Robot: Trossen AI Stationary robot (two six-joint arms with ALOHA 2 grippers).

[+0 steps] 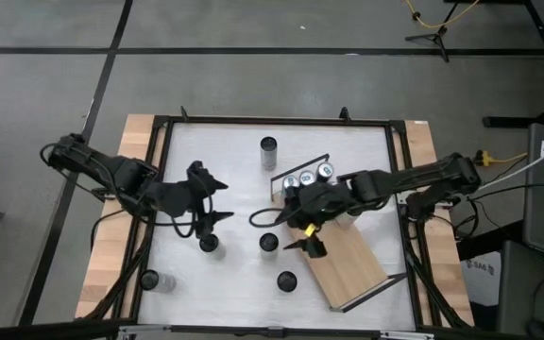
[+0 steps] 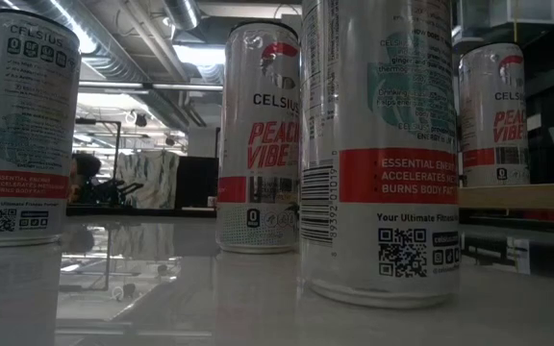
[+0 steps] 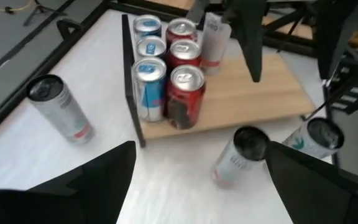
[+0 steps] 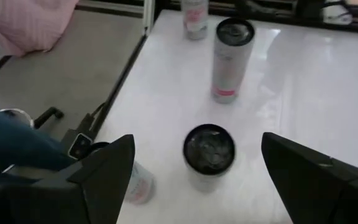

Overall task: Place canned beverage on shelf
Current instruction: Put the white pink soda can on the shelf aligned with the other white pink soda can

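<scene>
Hovering with both pincers spread, our right gripper (image 4: 194, 180) frames a slim can (image 4: 209, 155). We judge it rigid, slick, top-heavy; grip mid-body for the shelf (image 1: 348, 260). Left gripper (image 1: 217, 200) waits, empty.

Both arms are matte black and jointed, with dark cables trailing from their bases. Each ends in a hand of two flat, tapering black fingers: the left hand (image 1: 217, 199), the right hand (image 1: 286, 232).

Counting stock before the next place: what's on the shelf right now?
Cans stand in two rows at one end of the shelf, against the rail: blue ones and red ones. The right arm covers part, so the count is uncertain.
</scene>
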